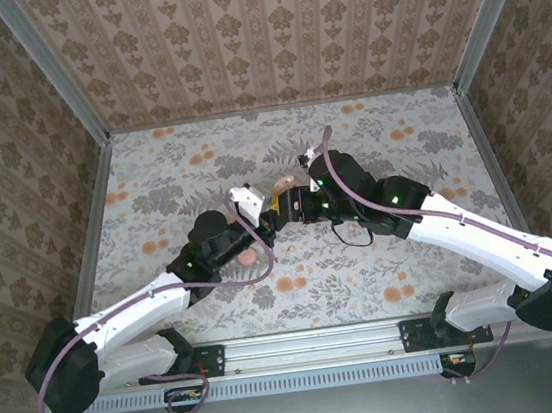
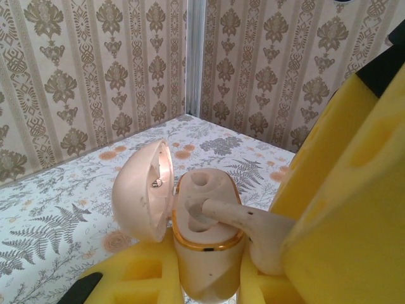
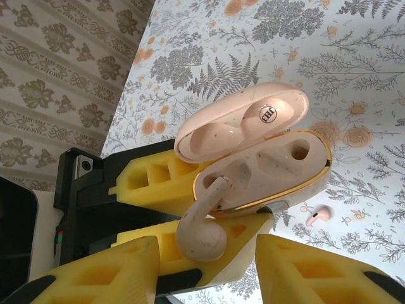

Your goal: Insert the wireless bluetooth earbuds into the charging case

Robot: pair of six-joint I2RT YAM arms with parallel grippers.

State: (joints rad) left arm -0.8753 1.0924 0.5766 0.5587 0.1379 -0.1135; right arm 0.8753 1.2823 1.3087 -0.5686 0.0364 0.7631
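The pale pink charging case [image 2: 205,253] stands open with its lid [image 2: 142,190] swung to the left, and my left gripper [image 2: 202,282] is shut on its body with yellow foam fingers [image 2: 126,278]. One cream earbud [image 3: 202,237] has its stem tip in the case's nearer slot, while its head still sticks out. My right gripper [image 3: 205,256] is open around that head, with a gap on each side. The case's far slot [image 3: 297,151] is empty. A second small earbud [image 3: 318,216] lies on the floral table. Both grippers, left [image 1: 262,218] and right [image 1: 296,204], meet mid-table at the case [image 1: 282,188].
The floral tablecloth [image 1: 399,141] covers the table. Patterned walls [image 1: 264,27] with metal corner posts close in the back and both sides. Both arms reach in from the sides to the middle of the table. A cable [image 1: 355,237] loops beneath the right wrist.
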